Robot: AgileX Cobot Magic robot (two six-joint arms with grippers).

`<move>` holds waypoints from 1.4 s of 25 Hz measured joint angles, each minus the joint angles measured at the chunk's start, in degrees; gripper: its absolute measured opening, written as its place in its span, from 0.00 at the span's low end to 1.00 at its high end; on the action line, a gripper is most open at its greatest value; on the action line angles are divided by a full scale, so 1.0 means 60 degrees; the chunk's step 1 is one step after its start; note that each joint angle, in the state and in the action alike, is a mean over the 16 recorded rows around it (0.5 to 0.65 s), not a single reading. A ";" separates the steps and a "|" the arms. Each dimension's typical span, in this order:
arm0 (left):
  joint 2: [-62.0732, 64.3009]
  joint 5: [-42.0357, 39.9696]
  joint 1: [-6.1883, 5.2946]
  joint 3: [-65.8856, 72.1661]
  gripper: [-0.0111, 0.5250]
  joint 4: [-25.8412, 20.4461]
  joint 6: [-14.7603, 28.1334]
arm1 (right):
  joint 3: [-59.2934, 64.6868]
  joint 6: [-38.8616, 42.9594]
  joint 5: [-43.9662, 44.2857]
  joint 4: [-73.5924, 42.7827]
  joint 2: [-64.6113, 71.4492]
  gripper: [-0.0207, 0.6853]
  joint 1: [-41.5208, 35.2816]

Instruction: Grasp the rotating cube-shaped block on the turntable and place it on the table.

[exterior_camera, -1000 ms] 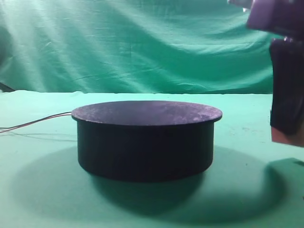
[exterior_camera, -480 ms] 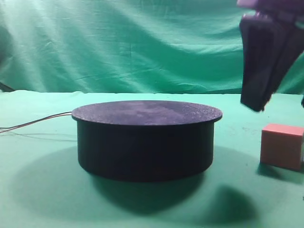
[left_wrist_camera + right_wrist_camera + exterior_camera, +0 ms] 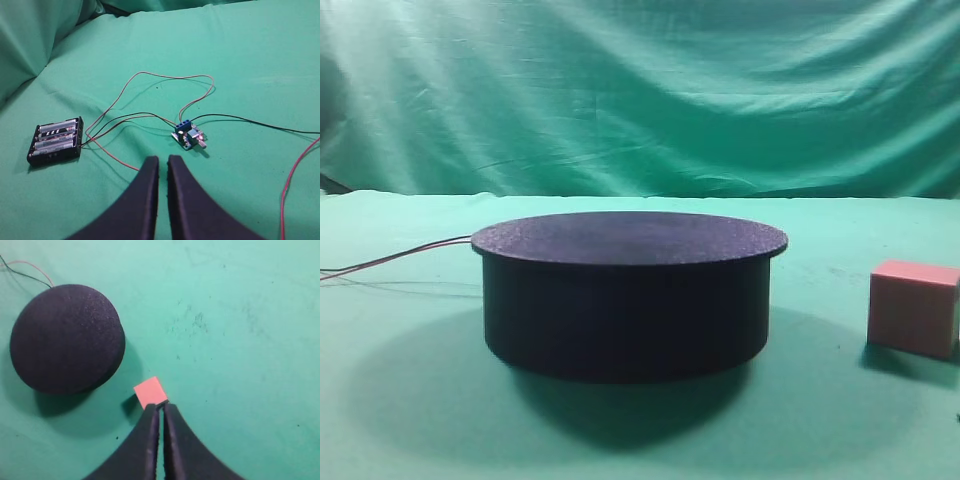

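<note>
The pinkish-tan cube [image 3: 914,308] rests on the green table [image 3: 410,400], to the right of the dark turntable [image 3: 628,292], whose top is bare. In the right wrist view the cube [image 3: 150,392] lies on the cloth beside the turntable [image 3: 67,337]. My right gripper [image 3: 160,409] is high above the cube, shut and empty. My left gripper [image 3: 162,162] is shut and empty over the cloth. Neither gripper shows in the exterior view.
Thin red wires [image 3: 390,262] lead left from the turntable. In the left wrist view a black battery holder [image 3: 55,141], a small blue circuit board [image 3: 188,135] and loose red and black wires [image 3: 295,175] lie on the cloth. A green backdrop [image 3: 640,90] hangs behind.
The right gripper has let go of the cube on the table, risen up and left the exterior view. The cube stays at the right. The left arm has not moved.
</note>
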 joint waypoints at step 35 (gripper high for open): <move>0.0000 0.0000 0.0000 0.0000 0.02 0.0000 0.0000 | 0.6728 -0.1755 -0.5109 0.0174 -0.7271 0.03 -0.4423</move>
